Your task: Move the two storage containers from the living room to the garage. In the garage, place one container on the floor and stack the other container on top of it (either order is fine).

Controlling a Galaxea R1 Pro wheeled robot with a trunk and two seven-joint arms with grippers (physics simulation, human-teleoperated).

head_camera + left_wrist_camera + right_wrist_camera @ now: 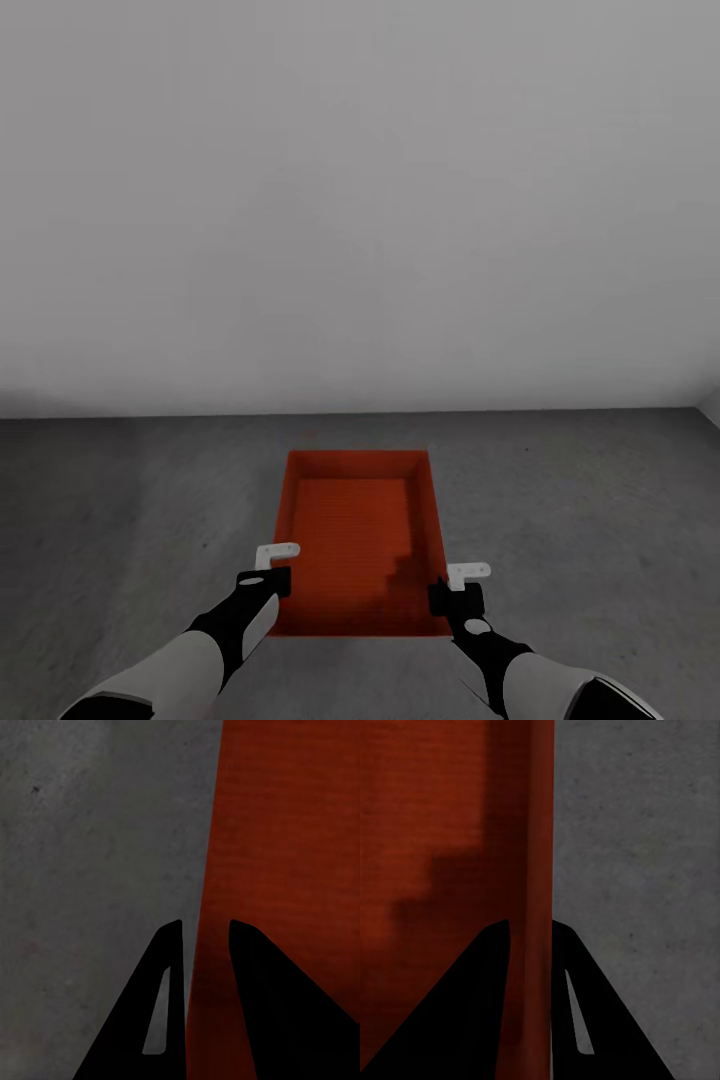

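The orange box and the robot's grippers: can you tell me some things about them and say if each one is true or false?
1. The orange box sits on a wooden floor. False: it is over the dark grey floor.
2. Each gripper straddles one side wall of the box. True: the left gripper has the left wall between its fingers, the right gripper the right wall.
3. The box has a lid on. False: it is open, showing its ribbed bottom.
4. A plain pale wall stands behind the box. True.
5. A toy lies in the box. False: nothing shows inside it.
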